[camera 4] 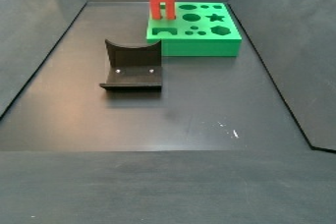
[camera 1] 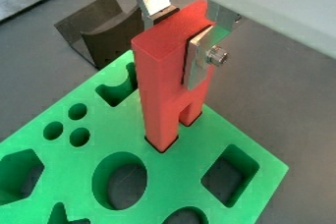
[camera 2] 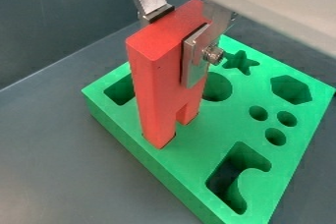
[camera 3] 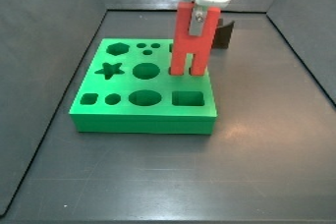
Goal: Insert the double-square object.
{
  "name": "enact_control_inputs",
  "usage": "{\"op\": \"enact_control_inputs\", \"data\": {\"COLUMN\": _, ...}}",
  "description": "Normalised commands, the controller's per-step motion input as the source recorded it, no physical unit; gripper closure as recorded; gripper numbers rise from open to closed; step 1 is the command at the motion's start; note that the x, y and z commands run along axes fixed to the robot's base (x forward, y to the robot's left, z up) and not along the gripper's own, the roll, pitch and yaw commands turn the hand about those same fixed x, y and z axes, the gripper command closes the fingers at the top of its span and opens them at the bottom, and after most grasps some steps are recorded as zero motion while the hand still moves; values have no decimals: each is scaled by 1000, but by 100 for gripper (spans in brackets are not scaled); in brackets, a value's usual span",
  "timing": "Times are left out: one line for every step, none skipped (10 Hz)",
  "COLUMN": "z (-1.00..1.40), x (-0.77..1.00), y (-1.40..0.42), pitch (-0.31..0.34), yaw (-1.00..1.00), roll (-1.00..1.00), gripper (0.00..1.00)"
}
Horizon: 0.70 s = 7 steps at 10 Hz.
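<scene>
The dark table (camera 4: 157, 120) carries everything, walled in on its sides. On it lies the green board (camera 3: 98, 110), a flat slab cut with shaped holes: a star, circles, a hexagon and squares among them. Close to the board in a side view sits the dark block with a curved cut-out (camera 4: 130, 68); in a wrist view it shows just behind the board (camera 1: 92, 33). The double-square object (camera 2: 164, 71) stands upright on the board, a bright red elongated block whose two square prongs point down at the board's edge region, their tips reaching into a hole of the board (camera 1: 168, 120). In both side views it rises tall above the green surface (camera 3: 195, 39). The pincer (camera 2: 184, 31) hangs directly over the board and pinches the upper part of the red block, its silver fingers (camera 1: 207, 56) pressed flat against the block's sides.
</scene>
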Motion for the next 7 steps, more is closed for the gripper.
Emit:
{"op": "enact_control_inputs", "data": {"z": -289, "x": 0, "y": 100, "pitch": -26, "yaw": -11, "roll": 0, "gripper": 100}}
{"op": "enact_control_inputs", "data": {"z": -291, "x": 34, "y": 80, "pitch": -21, "yaw": 0, "roll": 0, "gripper": 100}}
{"op": "enact_control_inputs", "data": {"z": -303, "x": 49, "y": 57, "pitch": -17, "yaw": 0, "roll": 0, "gripper": 100}}
{"op": "enact_control_inputs", "data": {"z": -297, "x": 6, "y": 57, "pitch": -27, "yaw": 0, "roll": 0, "gripper": 100}}
{"op": "enact_control_inputs", "data": {"z": -286, "x": 0, "y": 57, "pitch": -21, "yaw": 0, "roll": 0, "gripper": 100}}
{"op": "enact_control_inputs", "data": {"z": -280, "x": 0, "y": 83, "pitch": 0, "yaw": 0, "roll": 34, "gripper": 100}}
{"op": "enact_control_inputs", "data": {"z": -29, "x": 0, "y": 9, "pitch": -1, "yaw": 0, "roll": -34, "gripper": 100}}
